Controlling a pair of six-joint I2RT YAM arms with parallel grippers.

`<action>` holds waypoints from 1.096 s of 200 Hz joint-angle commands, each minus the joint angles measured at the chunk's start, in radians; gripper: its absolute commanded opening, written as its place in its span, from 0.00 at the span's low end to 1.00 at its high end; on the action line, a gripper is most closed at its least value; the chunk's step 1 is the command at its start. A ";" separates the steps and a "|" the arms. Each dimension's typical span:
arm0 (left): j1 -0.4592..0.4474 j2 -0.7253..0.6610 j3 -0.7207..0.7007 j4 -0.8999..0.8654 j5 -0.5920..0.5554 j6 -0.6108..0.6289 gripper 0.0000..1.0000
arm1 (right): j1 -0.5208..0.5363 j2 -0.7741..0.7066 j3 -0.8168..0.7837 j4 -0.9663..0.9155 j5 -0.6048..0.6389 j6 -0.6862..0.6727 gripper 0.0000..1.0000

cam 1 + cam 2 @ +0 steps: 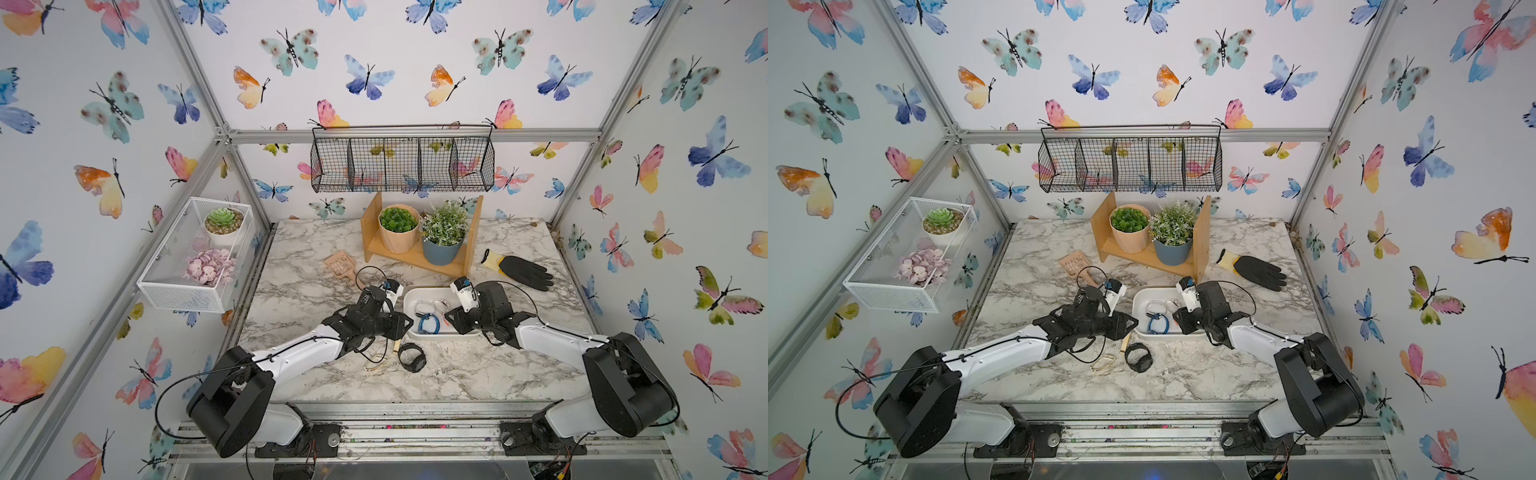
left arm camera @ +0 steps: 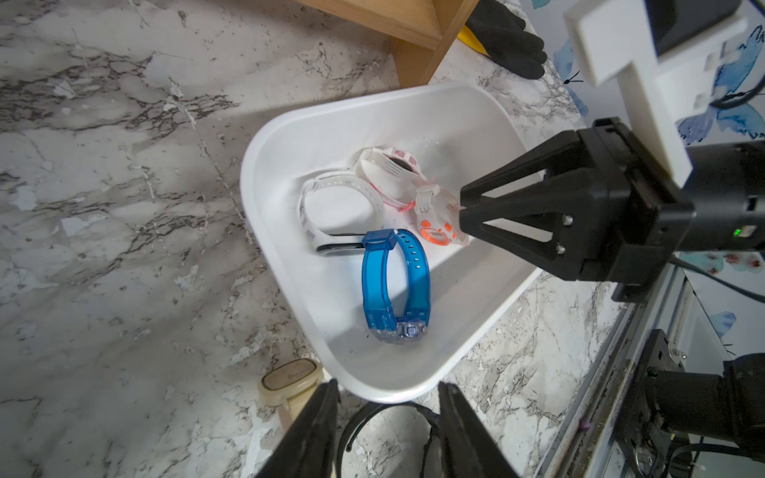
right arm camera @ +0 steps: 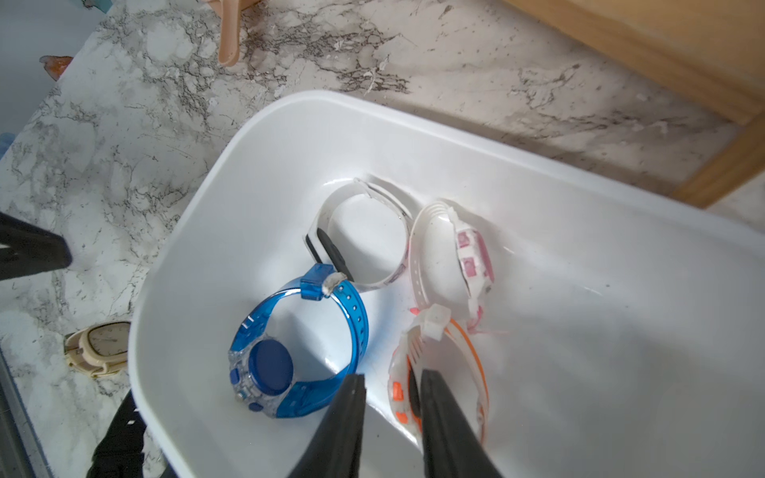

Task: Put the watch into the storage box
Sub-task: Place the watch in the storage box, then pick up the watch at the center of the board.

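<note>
right gripper [image 3: 392,376] fingers slightly parted around orange watch [image 2: 434,225] in storage box [image 3: 600,331], left gripper [image 2: 388,385] spread wide, empty

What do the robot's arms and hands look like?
The left arm and right arm have white tubular links between black joint housings, with black cables alongside. The left hand and right hand each have two black pointed fingers and a white bracket behind.

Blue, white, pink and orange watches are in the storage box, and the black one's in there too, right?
No. The black watch lies on the marble table just outside the storage box, near the cream watch, as both top views show. The other four are inside.
</note>
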 commanded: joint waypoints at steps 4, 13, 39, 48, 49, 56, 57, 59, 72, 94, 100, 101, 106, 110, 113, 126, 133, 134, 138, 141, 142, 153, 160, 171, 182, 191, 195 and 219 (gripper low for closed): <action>0.009 -0.027 0.019 -0.033 -0.064 0.006 0.44 | -0.003 -0.045 0.058 -0.061 0.067 -0.053 0.31; 0.018 -0.029 0.023 -0.042 -0.069 0.004 0.44 | -0.003 -0.059 0.066 -0.066 0.069 -0.063 0.32; 0.051 -0.049 0.025 -0.071 -0.098 -0.005 0.44 | 0.011 -0.089 0.070 -0.040 0.032 -0.070 0.32; 0.070 -0.063 0.019 -0.079 -0.108 -0.014 0.44 | 0.031 -0.090 0.074 -0.031 0.028 -0.073 0.33; 0.073 -0.065 0.018 -0.080 -0.108 -0.015 0.44 | 0.033 -0.089 0.074 -0.032 0.027 -0.074 0.33; 0.090 -0.078 0.011 -0.084 -0.112 -0.024 0.44 | 0.056 -0.088 0.080 -0.029 0.031 -0.080 0.33; 0.093 -0.080 0.009 -0.084 -0.113 -0.025 0.44 | 0.060 -0.088 0.081 -0.029 0.032 -0.081 0.33; 0.099 -0.084 0.007 -0.085 -0.114 -0.028 0.44 | 0.067 -0.087 0.083 -0.028 0.034 -0.083 0.33; 0.134 -0.113 -0.013 -0.088 -0.127 -0.049 0.44 | 0.123 -0.077 0.099 -0.023 0.059 -0.091 0.33; 0.193 -0.164 -0.051 -0.099 -0.137 -0.073 0.44 | 0.217 -0.056 0.129 -0.015 0.095 -0.091 0.34; 0.207 -0.175 -0.057 -0.106 -0.134 -0.072 0.44 | 0.237 -0.051 0.133 -0.010 0.101 -0.087 0.33; 0.208 -0.177 -0.057 -0.108 -0.134 -0.073 0.44 | 0.241 -0.050 0.134 -0.009 0.102 -0.086 0.33; 0.216 -0.186 -0.062 -0.117 -0.136 -0.072 0.44 | 0.254 -0.047 0.136 -0.001 0.105 -0.083 0.33; 0.222 -0.192 -0.066 -0.123 -0.139 -0.072 0.44 | 0.267 -0.043 0.137 0.003 0.107 -0.082 0.34; 0.226 -0.197 -0.068 -0.128 -0.140 -0.072 0.44 | 0.274 -0.040 0.140 0.007 0.106 -0.081 0.34; 0.237 -0.216 -0.079 -0.152 -0.145 -0.072 0.44 | 0.307 -0.020 0.150 0.017 0.101 -0.083 0.34; 0.241 -0.224 -0.082 -0.169 -0.151 -0.076 0.44 | 0.328 -0.007 0.158 0.017 0.099 -0.092 0.34; 0.243 -0.226 -0.083 -0.171 -0.151 -0.075 0.44 | 0.332 -0.005 0.159 0.017 0.098 -0.094 0.34; 0.244 -0.230 -0.089 -0.180 -0.157 -0.077 0.44 | 0.343 0.004 0.164 0.016 0.098 -0.103 0.34; 0.245 -0.235 -0.092 -0.186 -0.162 -0.079 0.44 | 0.355 0.010 0.168 0.015 0.098 -0.111 0.34; 0.246 -0.236 -0.094 -0.187 -0.164 -0.080 0.44 | 0.360 0.011 0.169 0.015 0.098 -0.114 0.34; 0.252 -0.250 -0.117 -0.201 -0.179 -0.091 0.44 | 0.403 0.033 0.174 0.017 0.095 -0.152 0.34; 0.259 -0.258 -0.132 -0.203 -0.184 -0.101 0.44 | 0.430 0.046 0.173 0.028 0.095 -0.177 0.35; 0.275 -0.271 -0.160 -0.201 -0.184 -0.118 0.45 | 0.464 0.070 0.173 0.045 0.088 -0.206 0.35; 0.297 -0.279 -0.184 -0.194 -0.180 -0.134 0.45 | 0.493 0.097 0.178 0.058 0.075 -0.221 0.35; 0.315 -0.284 -0.200 -0.189 -0.176 -0.146 0.45 | 0.515 0.121 0.187 0.063 0.076 -0.233 0.35; 0.321 -0.289 -0.206 -0.187 -0.176 -0.151 0.45 | 0.526 0.131 0.190 0.064 0.078 -0.240 0.35; 0.351 -0.302 -0.227 -0.178 -0.179 -0.168 0.46 | 0.584 0.190 0.211 0.078 0.095 -0.276 0.35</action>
